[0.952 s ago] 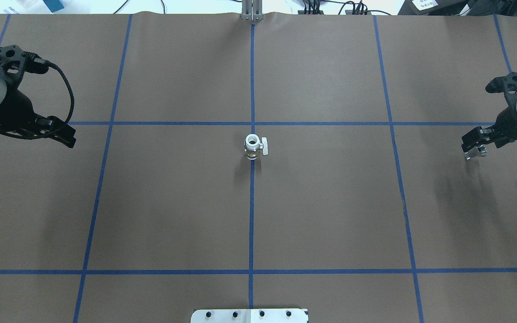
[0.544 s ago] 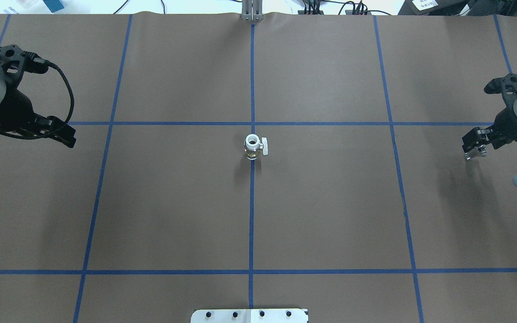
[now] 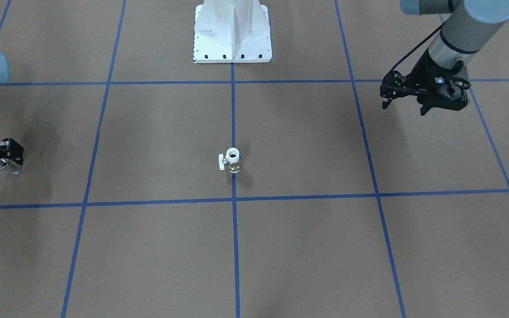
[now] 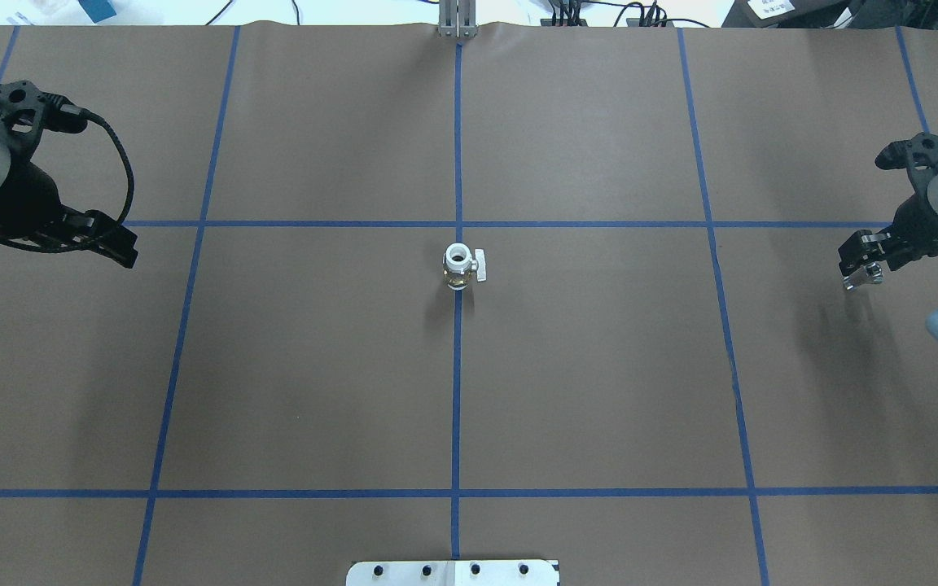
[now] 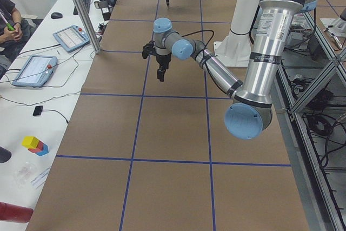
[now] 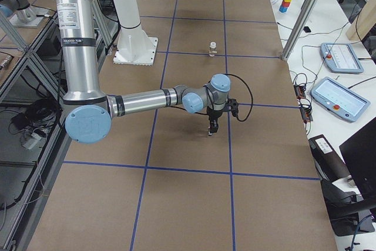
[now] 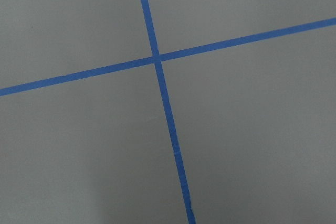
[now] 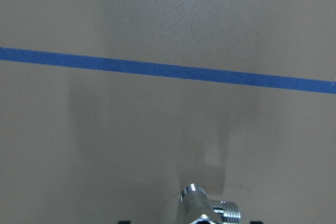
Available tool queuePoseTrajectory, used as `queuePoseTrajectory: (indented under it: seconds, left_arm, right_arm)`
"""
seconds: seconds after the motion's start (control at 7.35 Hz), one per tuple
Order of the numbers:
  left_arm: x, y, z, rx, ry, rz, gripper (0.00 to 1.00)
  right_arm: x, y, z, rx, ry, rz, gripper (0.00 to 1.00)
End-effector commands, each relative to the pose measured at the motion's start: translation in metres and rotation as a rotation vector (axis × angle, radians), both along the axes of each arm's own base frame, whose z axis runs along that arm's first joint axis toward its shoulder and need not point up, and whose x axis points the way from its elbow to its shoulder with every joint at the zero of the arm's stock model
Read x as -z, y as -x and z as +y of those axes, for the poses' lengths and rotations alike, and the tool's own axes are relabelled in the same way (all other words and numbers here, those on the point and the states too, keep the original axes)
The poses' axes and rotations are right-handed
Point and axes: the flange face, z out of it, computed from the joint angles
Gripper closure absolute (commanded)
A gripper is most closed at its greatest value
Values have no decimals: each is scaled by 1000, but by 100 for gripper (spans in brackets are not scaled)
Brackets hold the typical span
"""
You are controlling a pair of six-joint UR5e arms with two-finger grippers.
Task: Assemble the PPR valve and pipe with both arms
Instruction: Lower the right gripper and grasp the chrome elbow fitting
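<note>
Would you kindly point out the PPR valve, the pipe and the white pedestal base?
PPR valve (image 4: pixel 449 260): overhead exterior view, on its white ring-shaped end.
pipe (image 8: pixel 194 203): right wrist view, on its chrome body.
white pedestal base (image 3: pixel 259 48): front-facing view, on its bolted foot plate.

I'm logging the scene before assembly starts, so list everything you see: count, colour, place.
PPR valve: one, white and brass, upright at the table's centre on a blue tape line.
pipe: one, shiny silver, held in the right hand over the table's right side.
table: one, brown cover with a blue tape grid.
pedestal base: one, white, at the robot's edge of the table.
tablets: two, grey with blue screens, on the white side bench.
coloured blocks: small stack, yellow, red and blue, on the side bench.
left hand: one, black, empty, over the table's left side; open or shut unclear.
right hand: one, black, shut on the pipe.
</note>
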Motion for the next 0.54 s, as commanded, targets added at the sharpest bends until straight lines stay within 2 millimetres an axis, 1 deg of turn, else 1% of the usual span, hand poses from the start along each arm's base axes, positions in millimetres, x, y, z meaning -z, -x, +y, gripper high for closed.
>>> queuePoseTrajectory:
  seconds: [0.0,0.27,0.41]
  left_arm:
    - [0,0,0,0,-1,0,1]
    - [0,0,0,0,-1,0,1]
    - [0,0,0,0,-1,0,1]
  right_arm:
    - [-4,0,-1,-1,8,4,27]
    - [-6,0,-1,-1,11,6,29]
    - [-6,0,-1,-3,11,6,40]
